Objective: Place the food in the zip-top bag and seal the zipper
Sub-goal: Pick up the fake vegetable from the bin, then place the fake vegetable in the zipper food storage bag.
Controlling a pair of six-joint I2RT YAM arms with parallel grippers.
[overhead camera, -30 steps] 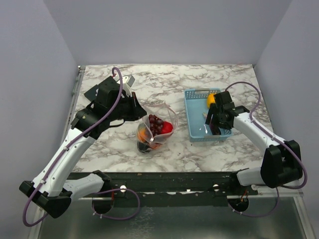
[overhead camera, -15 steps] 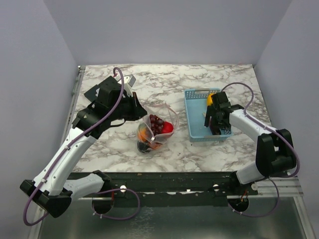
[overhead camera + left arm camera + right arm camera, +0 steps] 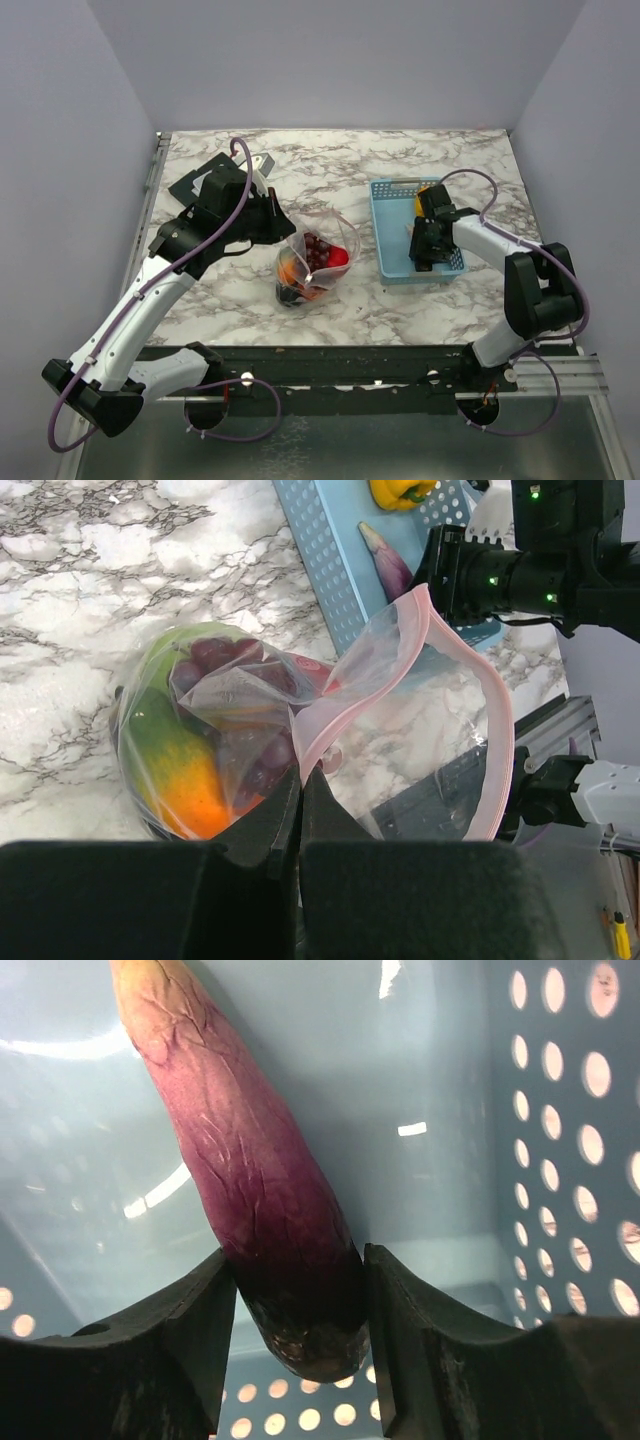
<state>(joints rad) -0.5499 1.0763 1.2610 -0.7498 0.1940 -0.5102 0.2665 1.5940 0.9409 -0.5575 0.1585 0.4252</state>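
The clear zip-top bag stands mid-table holding food: dark grapes, a red tomato and an orange-green piece. My left gripper is shut on the bag's rim, holding the mouth open; the pink zipper loops round the opening. In the light-blue basket, my right gripper has both fingers pressed against the dark end of a purple eggplant, which lies on the basket floor. A yellow piece lies at the basket's far end.
The basket's slotted walls stand close around the right gripper. A black flat plate lies at the table's far left. The table's front rail runs below the bag.
My right gripper has shifted a little left and lower in the basket, and its jaws have narrowed onto the eggplant. The left arm and bag have barely moved.
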